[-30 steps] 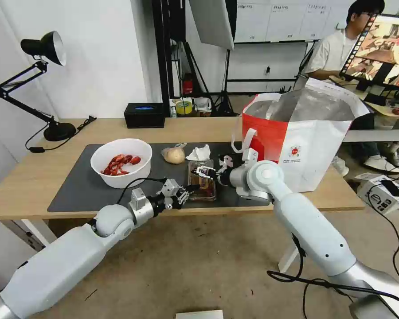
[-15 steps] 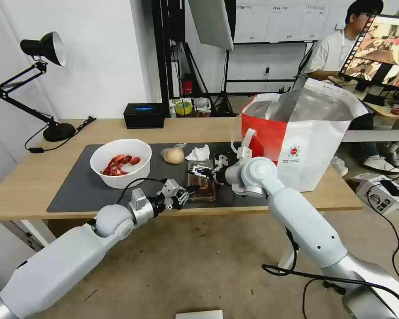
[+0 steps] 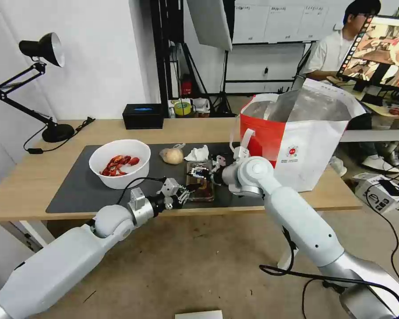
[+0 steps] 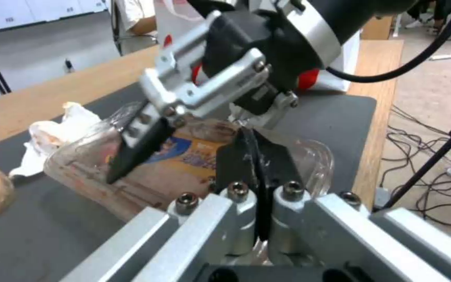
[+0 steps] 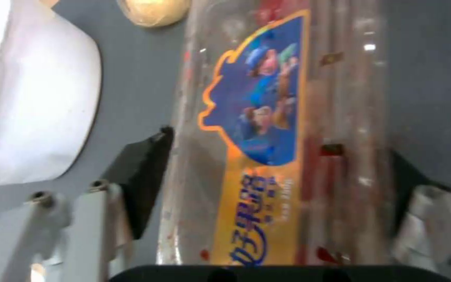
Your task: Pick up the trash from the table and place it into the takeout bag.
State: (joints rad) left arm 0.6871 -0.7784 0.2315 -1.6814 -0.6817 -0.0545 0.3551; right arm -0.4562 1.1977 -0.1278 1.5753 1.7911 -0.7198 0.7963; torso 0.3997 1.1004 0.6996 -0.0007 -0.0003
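The clear plastic tray [image 3: 202,189] with red bits lies on the dark mat [image 3: 75,190] near the table's front edge. My left gripper [image 3: 187,189] is shut on its near rim; the left wrist view has the thin plastic edge pinched between the fingers [image 4: 236,156]. My right gripper [image 3: 198,172] is open and straddles the tray [image 5: 267,117], a finger [image 5: 142,172] on each side. The white bowl [image 3: 119,161] with red shellfish scraps, the bagged beige lump [image 3: 172,155] and the crumpled tissue [image 3: 198,153] sit farther back. The takeout bag [image 3: 306,146] stands open to the right.
A black box [image 3: 142,116] with a blue mark and a black desk lamp [image 3: 53,128] stand at the back of the wooden table [image 3: 31,177]. Cables and a small box lie on the floor to the right. A person sits at a monitor behind the bag.
My right arm has swung left, bringing its open gripper farther over the tray. My left gripper has kept its hold on the tray's rim.
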